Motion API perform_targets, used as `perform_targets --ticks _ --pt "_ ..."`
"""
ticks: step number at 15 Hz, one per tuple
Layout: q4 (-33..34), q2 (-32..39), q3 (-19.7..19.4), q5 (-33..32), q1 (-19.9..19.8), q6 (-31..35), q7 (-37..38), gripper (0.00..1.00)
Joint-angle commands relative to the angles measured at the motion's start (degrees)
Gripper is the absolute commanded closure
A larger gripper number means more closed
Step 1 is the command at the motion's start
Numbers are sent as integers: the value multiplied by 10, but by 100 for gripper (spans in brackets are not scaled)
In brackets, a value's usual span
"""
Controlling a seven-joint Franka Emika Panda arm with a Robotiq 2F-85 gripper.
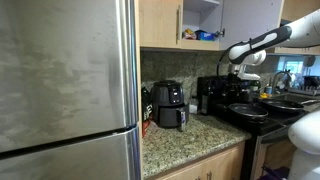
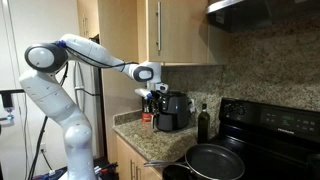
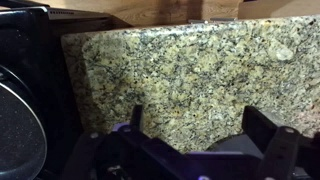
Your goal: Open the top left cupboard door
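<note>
Pincer (image 3: 192, 125) spread wide and empty faces granite surface (image 3: 190, 70), below the top left cupboard door (image 2: 180, 30).

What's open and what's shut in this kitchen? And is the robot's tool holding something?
left cupboard door: shut.
cupboard beside it: open, with things on its shelf.
fridge: shut.
tool: open, holding nothing.
pan: looks empty.
</note>
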Motion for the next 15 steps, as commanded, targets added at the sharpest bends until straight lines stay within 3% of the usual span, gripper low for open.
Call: perform_targets --ticks 1,15 --pt "1 1 5 3 -6 -2 -2 0" --pt "10 7 14 4 3 4 -3 0"
